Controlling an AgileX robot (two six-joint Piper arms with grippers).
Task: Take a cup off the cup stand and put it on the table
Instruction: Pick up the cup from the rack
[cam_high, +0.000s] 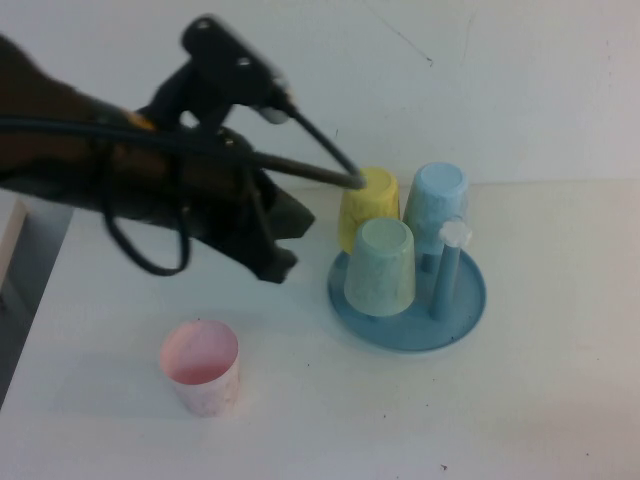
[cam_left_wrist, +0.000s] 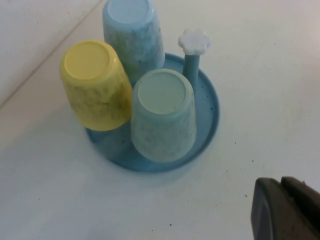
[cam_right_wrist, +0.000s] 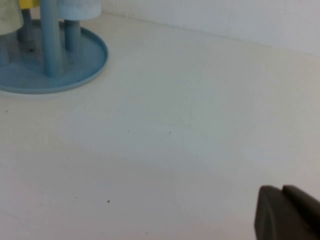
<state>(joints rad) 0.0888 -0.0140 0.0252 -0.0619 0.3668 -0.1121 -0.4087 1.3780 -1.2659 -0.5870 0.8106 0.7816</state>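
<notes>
Three cups sat upside down on the pegs of the cup stand (cam_high: 462, 318), the round blue tray on the white worktop (cam_high: 540, 420). The mint-green cup (cam_high: 381, 265) stood at the near side of the stand, with the yellow cup (cam_high: 366, 205) behind it to the left and the light blue cup (cam_high: 436, 205) behind it to the right. One bare peg (cam_high: 447, 270) with a white cap rose just beside the green cup on its right.

The left pincer (cam_high: 278, 262) hung above the worktop to the left of the stand, near the green cup but clear of it, its fingers pressed together and holding nothing. From the left wrist view the green cup (cam_left_wrist: 163, 114) lay well apart from the dark fingertips (cam_left_wrist: 285, 212), with bare worktop between them.

A pink cup (cam_high: 202, 365) stood upright on the worktop, well to the left of the stand and nearer the robot.

The right pincer (cam_right_wrist: 287, 212) showed only in its own wrist view, closed and empty, low over bare worktop, with the stand (cam_right_wrist: 75, 70) well apart from it.
</notes>
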